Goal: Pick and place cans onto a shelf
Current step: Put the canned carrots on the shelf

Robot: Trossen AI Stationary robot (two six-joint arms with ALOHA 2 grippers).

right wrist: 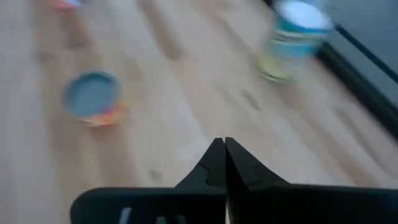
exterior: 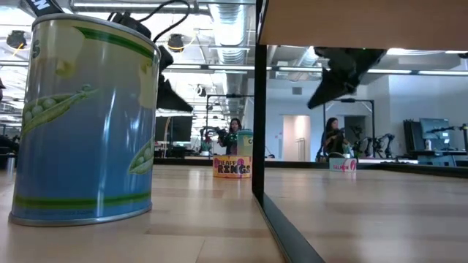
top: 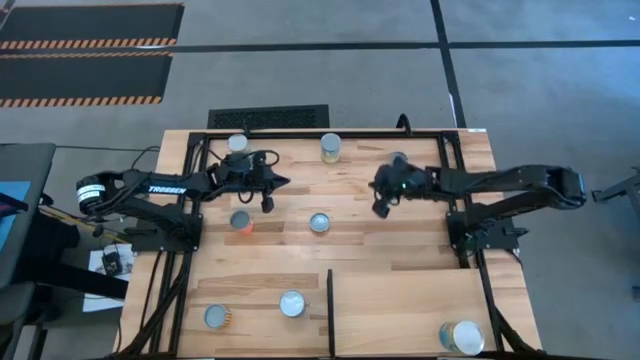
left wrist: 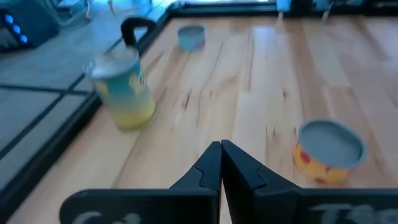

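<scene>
Several cans stand upright on their bases on the plank table. A tall yellow-labelled can (top: 330,148) is near the far edge, and it shows in the left wrist view (left wrist: 124,90) and the right wrist view (right wrist: 292,37). A short silver-topped can (top: 319,222) stands mid-table (left wrist: 329,149) (right wrist: 92,96). One can (top: 461,337) stands on the shelf (top: 400,310), right of the black divider (top: 330,310). My left gripper (top: 287,181) (left wrist: 221,146) and my right gripper (top: 375,187) (right wrist: 221,142) are both shut and empty. They hang above the table and face each other between the tall can and the short can.
Other cans stand at the far left (top: 237,143), left of centre (top: 241,221) and near the front left (top: 216,317) (top: 292,303). A large pea-labelled can (exterior: 84,120) fills the low view's left. A black frame (top: 190,180) edges the table. People show in the room beyond (exterior: 333,135).
</scene>
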